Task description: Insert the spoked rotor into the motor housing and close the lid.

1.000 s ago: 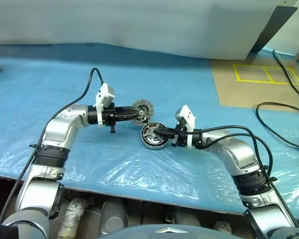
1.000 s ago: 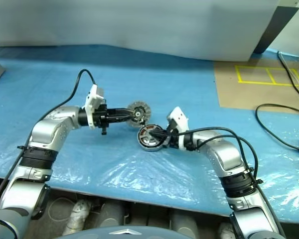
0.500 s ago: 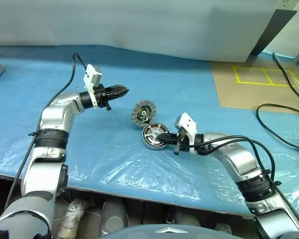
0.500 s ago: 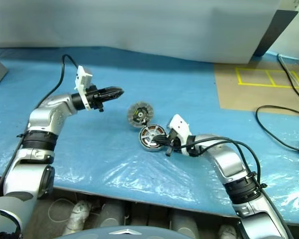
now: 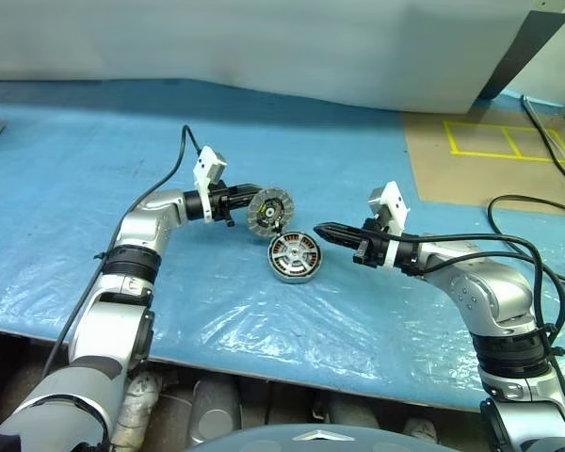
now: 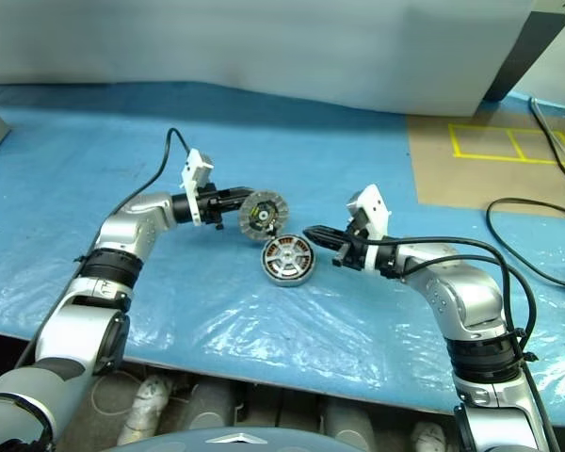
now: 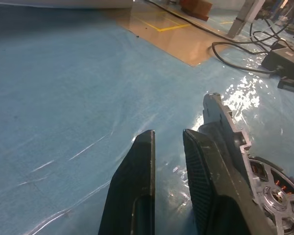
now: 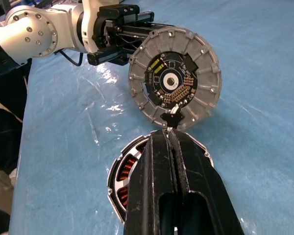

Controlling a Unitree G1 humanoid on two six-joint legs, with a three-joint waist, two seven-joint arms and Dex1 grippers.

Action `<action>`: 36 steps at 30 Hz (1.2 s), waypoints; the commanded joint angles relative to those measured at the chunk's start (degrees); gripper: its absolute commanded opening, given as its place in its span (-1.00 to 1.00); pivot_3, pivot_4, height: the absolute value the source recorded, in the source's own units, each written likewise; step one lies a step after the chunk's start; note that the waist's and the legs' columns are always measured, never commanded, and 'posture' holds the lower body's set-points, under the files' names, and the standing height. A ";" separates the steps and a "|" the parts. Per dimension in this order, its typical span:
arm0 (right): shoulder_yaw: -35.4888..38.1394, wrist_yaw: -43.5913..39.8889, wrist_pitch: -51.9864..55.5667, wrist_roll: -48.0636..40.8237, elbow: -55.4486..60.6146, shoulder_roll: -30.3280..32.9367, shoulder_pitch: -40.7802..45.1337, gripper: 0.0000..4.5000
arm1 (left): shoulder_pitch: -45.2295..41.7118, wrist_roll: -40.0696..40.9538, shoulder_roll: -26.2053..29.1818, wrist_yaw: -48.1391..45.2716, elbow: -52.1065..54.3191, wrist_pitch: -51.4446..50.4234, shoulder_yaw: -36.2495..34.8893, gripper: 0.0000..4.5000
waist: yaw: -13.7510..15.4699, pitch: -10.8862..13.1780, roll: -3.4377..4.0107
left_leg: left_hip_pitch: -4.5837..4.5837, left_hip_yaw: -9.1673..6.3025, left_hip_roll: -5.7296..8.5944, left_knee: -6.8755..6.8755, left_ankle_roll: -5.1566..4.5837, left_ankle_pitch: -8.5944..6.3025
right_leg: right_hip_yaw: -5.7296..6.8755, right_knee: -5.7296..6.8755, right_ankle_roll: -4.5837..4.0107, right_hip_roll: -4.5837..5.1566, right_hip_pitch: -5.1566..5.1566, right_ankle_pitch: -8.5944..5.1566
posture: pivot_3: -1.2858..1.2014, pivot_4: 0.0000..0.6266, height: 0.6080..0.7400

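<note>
The worktop (image 5: 94,169) is covered by blue sheeting under clear crinkled plastic. Near its middle lies the motor housing (image 5: 294,256), with the lid (image 5: 269,212) tilted against its far edge. A tan board (image 5: 471,169) with yellow tape lies at the far right, black cables (image 5: 518,202) beside it.

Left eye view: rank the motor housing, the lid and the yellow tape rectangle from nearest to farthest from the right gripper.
1. The motor housing, lying on the blue sheet just beyond the right gripper fingertips, toward the robot's left.
2. The lid, propped on edge behind the housing, at the left gripper.
3. The yellow tape rectangle, on the brown board far to the right.
</note>
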State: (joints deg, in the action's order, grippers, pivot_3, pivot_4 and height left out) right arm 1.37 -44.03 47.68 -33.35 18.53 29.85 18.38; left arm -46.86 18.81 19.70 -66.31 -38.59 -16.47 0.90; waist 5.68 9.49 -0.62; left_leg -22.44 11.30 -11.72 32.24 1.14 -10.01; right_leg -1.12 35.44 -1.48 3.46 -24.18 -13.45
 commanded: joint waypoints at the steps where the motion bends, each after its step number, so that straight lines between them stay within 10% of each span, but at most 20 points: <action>1: 2.64 1.67 0.64 -2.03 3.04 0.52 -0.59 -1.00 | -0.46 0.56 -0.57 -2.10 3.50 -0.47 0.66 -0.58 | 0.00 0.00 0.00 | 0.01 -0.01 -0.01 0.01 0.00 0.00 | 0.00 0.00 0.00 0.00 0.00 0.00 | 0.03 -0.52 1.00; 25: 0.62 5.55 -0.52 -0.09 1.80 0.09 -1.93 -1.00 | 11.19 -8.60 1.92 -11.12 17.15 8.03 16.49 -0.58 | -0.06 0.00 0.01 | 0.09 0.00 -0.05 0.00 0.00 0.00 | -0.01 0.01 -0.01 0.01 0.06 -0.01 | 0.03 -0.52 1.00; 36: -6.59 0.83 -2.31 1.96 3.40 2.44 0.24 -0.83 | 7.20 1.36 2.75 -10.68 19.09 0.15 6.72 -0.58 | -0.16 0.02 0.03 | 0.31 -0.01 -0.05 0.00 0.00 0.00 | -0.08 0.01 -0.23 -0.01 0.19 -0.15 | 0.03 -0.52 1.00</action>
State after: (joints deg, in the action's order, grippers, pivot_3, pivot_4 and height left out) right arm -5.21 -42.57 47.28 -32.09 20.94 31.90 17.09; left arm -37.74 17.22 21.96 -77.42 -21.63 -14.88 10.92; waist 5.52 9.51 -0.59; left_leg -22.15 11.29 -11.76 32.25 1.14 -10.01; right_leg -1.19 35.45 -1.71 3.45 -23.99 -13.60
